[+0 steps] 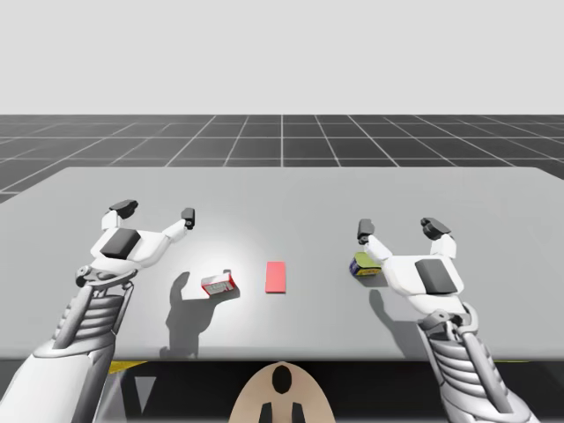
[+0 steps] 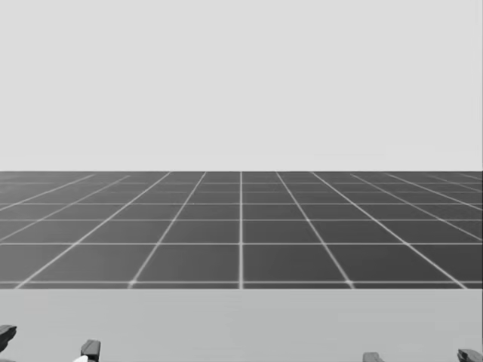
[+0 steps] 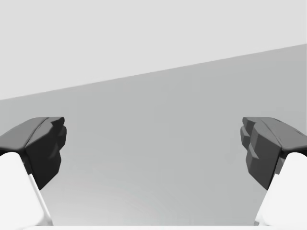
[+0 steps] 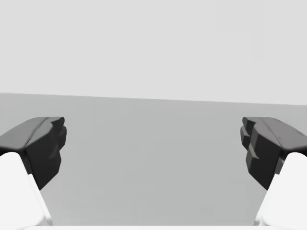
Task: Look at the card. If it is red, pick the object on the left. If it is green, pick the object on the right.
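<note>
Card (image 1: 276, 277) is red, so the target is the box (image 1: 218, 284) just left of card on the tabletop (image 1: 282, 198); left gripper (image 1: 156, 212) hovers further left, fingers (image 1: 188, 215) spread for pickup, right gripper (image 1: 399, 228) also spread, idle.

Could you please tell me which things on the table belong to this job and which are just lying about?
For the job:
- card, red, so the left thing gets picked
- red box, left of the card
- left gripper, open, the nearer one to that box

Lying about this time:
- yellow box, right of the card, by my open right gripper
</note>
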`<state>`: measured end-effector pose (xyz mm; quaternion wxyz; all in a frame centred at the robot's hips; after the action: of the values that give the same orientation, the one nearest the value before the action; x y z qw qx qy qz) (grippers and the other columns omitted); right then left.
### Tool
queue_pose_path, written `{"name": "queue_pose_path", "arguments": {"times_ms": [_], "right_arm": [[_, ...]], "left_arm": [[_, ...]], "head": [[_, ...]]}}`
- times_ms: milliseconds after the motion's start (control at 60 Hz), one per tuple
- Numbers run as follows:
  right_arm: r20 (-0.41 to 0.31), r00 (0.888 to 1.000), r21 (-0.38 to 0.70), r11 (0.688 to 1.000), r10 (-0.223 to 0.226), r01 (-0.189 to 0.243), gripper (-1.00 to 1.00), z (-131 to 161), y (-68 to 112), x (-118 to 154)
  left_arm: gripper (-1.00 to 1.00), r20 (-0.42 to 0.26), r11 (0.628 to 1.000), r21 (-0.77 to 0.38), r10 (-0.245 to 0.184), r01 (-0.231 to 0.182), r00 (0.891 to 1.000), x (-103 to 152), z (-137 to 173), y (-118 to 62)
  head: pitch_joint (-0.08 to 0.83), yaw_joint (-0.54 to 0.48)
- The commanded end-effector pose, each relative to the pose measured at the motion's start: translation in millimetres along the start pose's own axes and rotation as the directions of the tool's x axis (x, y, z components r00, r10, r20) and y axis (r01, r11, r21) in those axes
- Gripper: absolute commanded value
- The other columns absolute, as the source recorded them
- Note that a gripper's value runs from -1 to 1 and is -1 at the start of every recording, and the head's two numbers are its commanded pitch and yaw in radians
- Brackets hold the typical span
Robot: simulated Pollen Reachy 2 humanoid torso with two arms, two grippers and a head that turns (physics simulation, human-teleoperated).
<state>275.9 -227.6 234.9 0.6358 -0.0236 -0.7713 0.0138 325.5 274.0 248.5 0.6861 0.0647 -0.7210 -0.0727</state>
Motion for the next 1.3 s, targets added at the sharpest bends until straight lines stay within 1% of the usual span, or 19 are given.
{"name": "queue_pose_path", "arguments": {"times_ms": [17, 83, 133, 183, 233, 333, 383, 400, 450, 517, 617, 633, 933, 1017, 1300], "right_arm": [[-0.013, 1.0, -0.015, 1.0, -0.012, 0.012, -1.0, 3.2, 3.6, -0.8], [-0.022, 0.999, 0.002, 0.999, -0.035, 0.035, -1.0, 3.5, 4.9, 1.3], [-0.017, 1.0, -0.022, 1.0, -0.016, 0.016, -1.0, 2.4, 6.0, 2.1], [-0.025, 1.0, -0.017, 1.0, -0.019, 0.018, -1.0, 2.2, 5.6, 1.5], [-0.026, 1.0, -0.029, 1.0, -0.012, 0.011, -1.0, 1.5, 5.1, 0.6], [-0.028, 1.0, -0.039, 0.999, -0.011, 0.01, -1.0, 0.5, 4.3, -0.9], [-0.028, 1.0, -0.04, 0.999, -0.01, 0.009, -1.0, 0.5, 4.2, -1.2], [-0.029, 1.0, -0.039, 0.999, -0.009, 0.008, -1.0, 0.1, 4.2, -1.9], [-0.03, 1.0, -0.037, 0.999, -0.006, 0.005, -1.0, 0.0, 4.3, -2.5], [-0.03, 1.0, -0.034, 0.999, -0.004, 0.003, -1.0, -0.4, 4.4, -3.1], [-0.027, 1.0, -0.031, 1.0, 0.002, -0.003, -1.0, -0.8, 4.1, -2.9], [-0.026, 1.0, -0.03, 1.0, 0.004, -0.005, -1.0, -0.8, 4.2, -2.8], [-0.011, 1.0, -0.033, 0.999, 0.014, -0.014, -1.0, 0.5, 3.8, 1.1], [-0.01, 1.0, -0.033, 0.999, 0.014, -0.014, -1.0, 0.5, 4.1, 1.4], [-0.009, 1.0, -0.028, 0.999, 0.022, -0.022, -1.0, 0.9, 5.1, 1.3]], "left_arm": [[-1.0, -0.001, 1.0, 0.001, -0.001, 0.001, 1.0, 0.0, -0.1, 0.2], [-1.0, 0.0, 1.0, 0.004, 0.003, -0.003, 1.0, 0.2, 0.0, 0.6], [-1.0, 0.0, 1.0, 0.006, 0.007, -0.007, 1.0, 0.4, 0.0, 1.2], [-1.0, 0.0, 1.0, 0.009, 0.009, -0.009, 1.0, 0.5, -0.1, 1.7], [-1.0, 0.0, 1.0, 0.01, 0.011, -0.011, 1.0, 0.6, -0.1, 1.8], [-1.0, -0.002, 1.0, 0.01, 0.011, -0.011, 1.0, 0.7, -0.3, 2.4], [-1.0, -0.002, 1.0, 0.01, 0.011, -0.011, 1.0, 0.7, -0.4, 2.6], [-1.0, -0.002, 1.0, 0.01, 0.01, -0.01, 1.0, 0.8, -0.4, 2.8], [-1.0, -0.002, 1.0, 0.009, 0.01, -0.01, 1.0, 1.0, -0.3, 2.9], [-1.0, -0.002, 1.0, 0.008, 0.008, -0.008, 1.0, 1.1, -0.5, 3.2], [-1.0, -0.002, 1.0, 0.005, 0.005, -0.005, 1.0, 1.5, -0.4, 3.3], [-1.0, -0.001, 1.0, 0.005, 0.004, -0.004, 1.0, 1.8, -0.2, 3.5], [-1.0, -0.002, 1.0, 0.001, 0.004, -0.004, 1.0, 2.7, 0.3, 4.0], [-1.0, -0.001, 1.0, 0.001, 0.004, -0.004, 1.0, 3.0, 0.4, 4.0], [-1.0, -0.001, 1.0, 0.003, 0.007, -0.007, 1.0, 4.3, 0.7, 3.1]], "head": [[0.009, 0.0], [0.032, 0.0], [0.068, 0.0], [0.116, 0.0], [0.159, 0.01], [0.27, 0.01], [0.292, 0.01], [0.334, 0.01], [0.364, 0.01], [0.433, 0.01], [0.512, 0.01], [0.54, 0.01], [0.754, 0.02], [0.771, 0.02], [0.747, 0.04]]}}
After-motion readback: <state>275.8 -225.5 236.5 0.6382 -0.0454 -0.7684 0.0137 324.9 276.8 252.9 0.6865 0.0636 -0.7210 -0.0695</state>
